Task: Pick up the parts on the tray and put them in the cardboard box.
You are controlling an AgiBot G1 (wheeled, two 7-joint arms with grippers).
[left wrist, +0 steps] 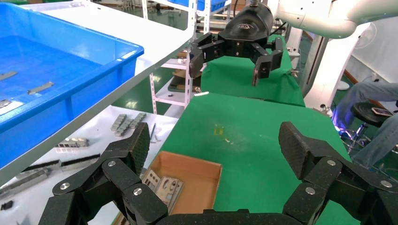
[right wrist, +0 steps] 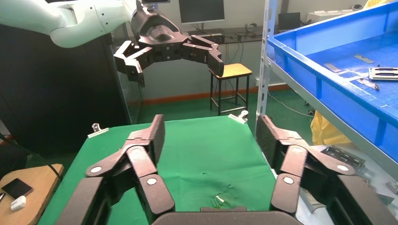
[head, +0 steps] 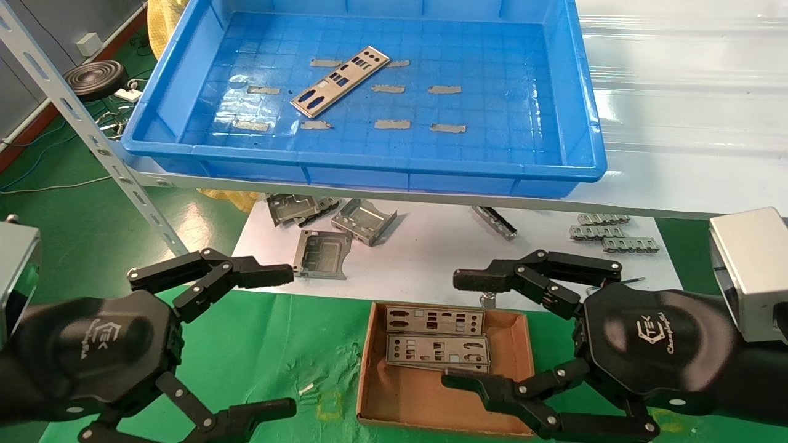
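**One plate left in the tray, three in the box, both grippers open**

The head view shows the whole scene. One silver part (head: 340, 80) lies flat on the floor of the blue tray (head: 578, 111), in its left half. Its long axis runs diagonally, from the near-left to the far-right. Small grey tape strips (head: 388, 88) are stuck around it. The tray stands on a white shelf (head: 677, 92) above the green table (head: 277, 344).

The cardboard box (head: 520, 344) sits on the table between the two grippers. Inside it three more parts (head: 436, 335) lie flat, one partly over another, with their long axes across the box from left to right. Grey bent brackets (head: 363, 220) lie on a white sheet under the shelf.

The left gripper (head: 271, 341) hangs low at the left of the box, with its fingers wide open and holding nothing. The right gripper (head: 458, 329) hangs over the right side of the box, and its fingers are less wide open and also empty.

The left wrist view adds the box (left wrist: 206, 180) from the side and the right gripper (left wrist: 225, 58) farther off. The right wrist view does not show the box, but it shows the plate in the tray (right wrist: 384, 72) and the left gripper (right wrist: 171, 54) in the air.
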